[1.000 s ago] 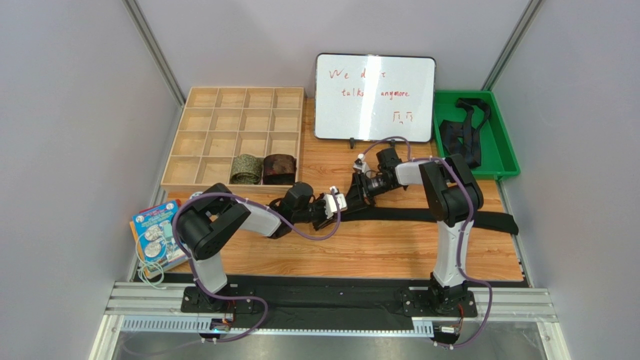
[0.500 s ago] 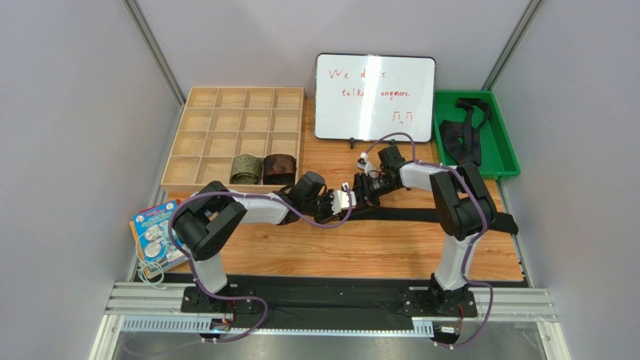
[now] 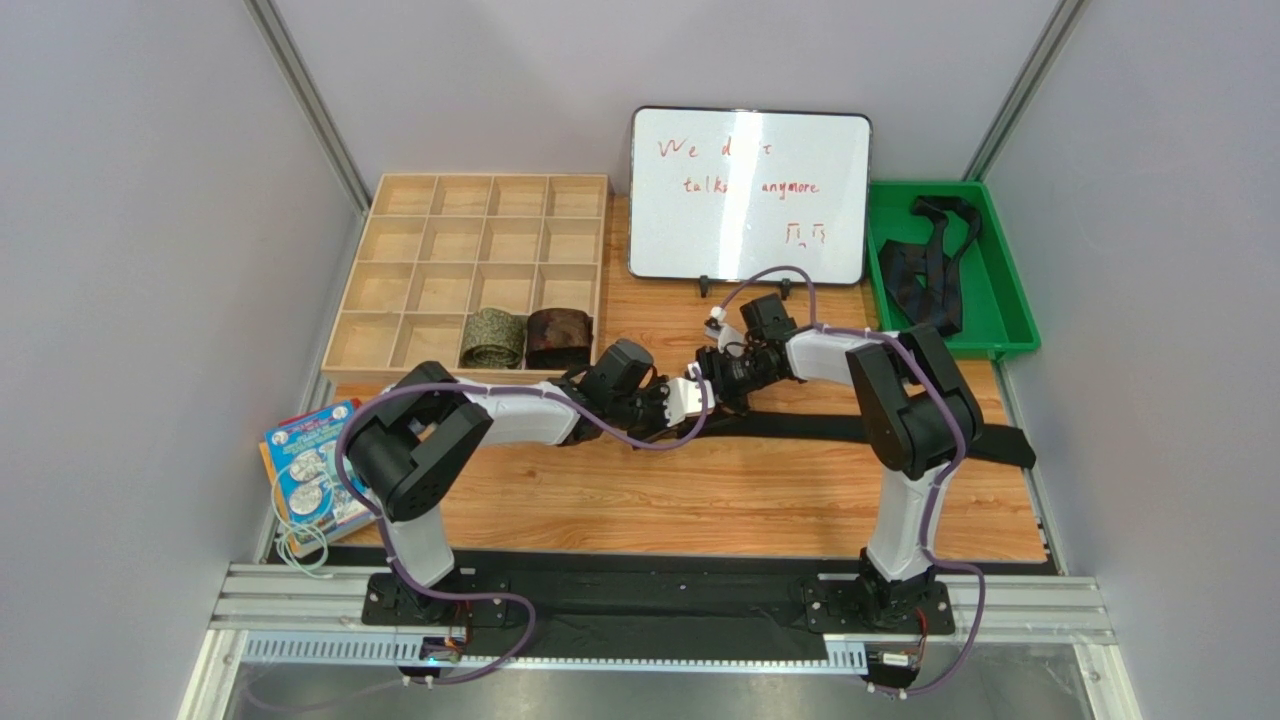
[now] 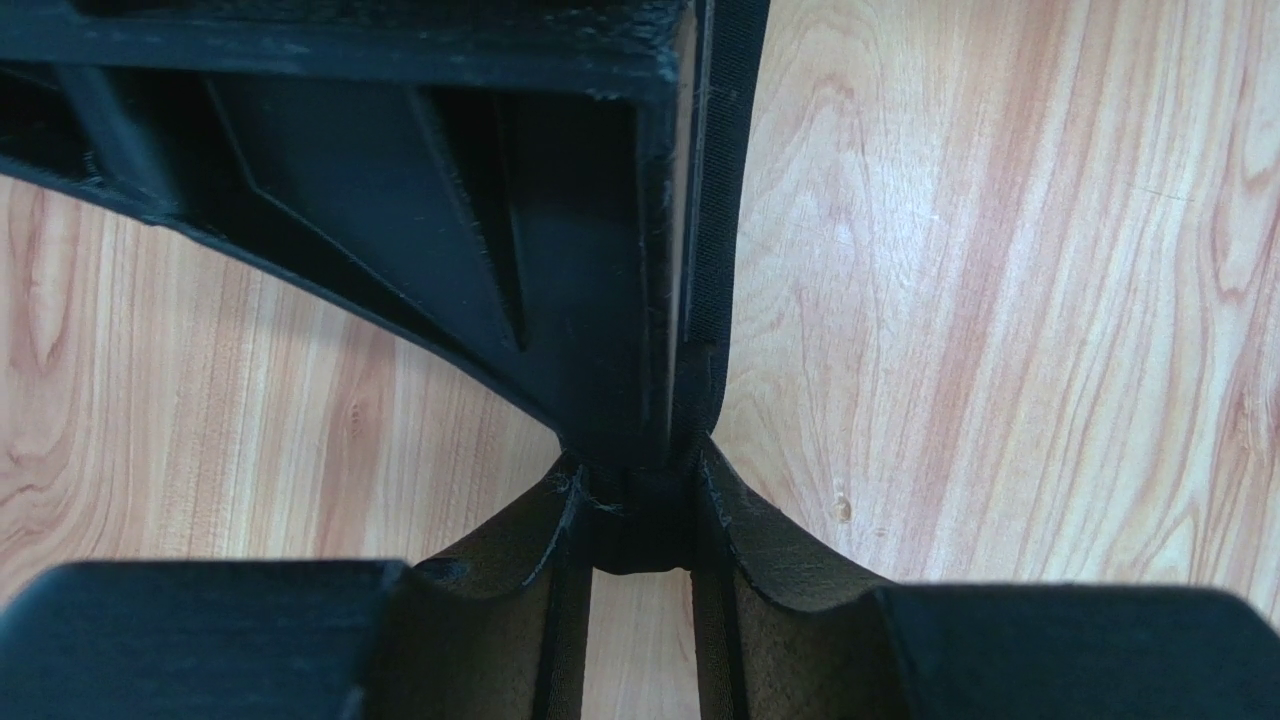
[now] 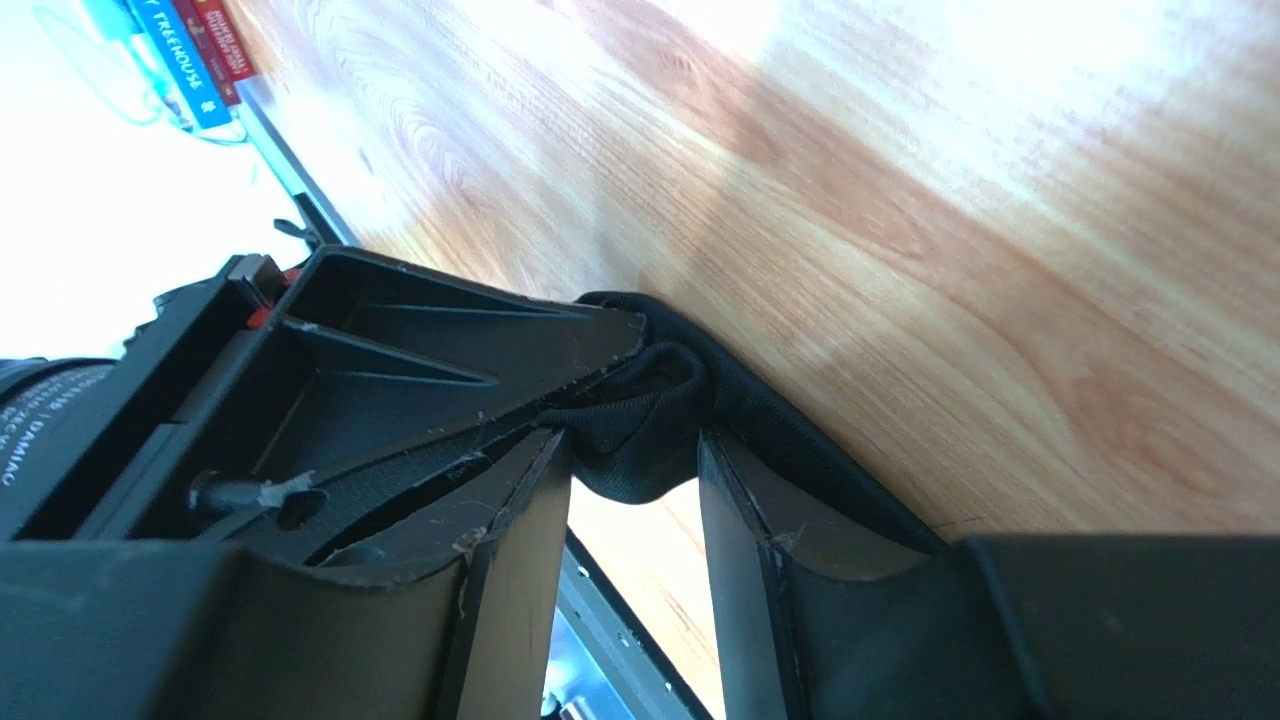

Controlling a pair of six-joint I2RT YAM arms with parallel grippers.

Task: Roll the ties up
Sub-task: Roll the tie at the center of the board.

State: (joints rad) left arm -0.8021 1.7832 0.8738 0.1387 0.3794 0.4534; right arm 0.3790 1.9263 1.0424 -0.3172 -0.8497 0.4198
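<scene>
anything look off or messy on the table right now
The long black fabric tie lies stretched across the wooden table, and its wide end seems to hang past the table's right edge. In the green plastic tray, more black ties lie in a tangled heap. Nothing looks spilled or damaged.

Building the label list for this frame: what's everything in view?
organiser: one, pale wood, table's far left.
olive-green roll: one tie, organiser's near row.
reddish-brown roll: one tie, next compartment right.
flat tie: one, black, across the table's right half.
loose ties: count unclear, black, in the bin.
bin: one, green, far right.
whiteboard: one, white, far middle.
book: one, blue, near left edge.
table: one, light wood.
left fingers: black, closed on the flat tie.
right fingers: black, closed on it too.
</scene>
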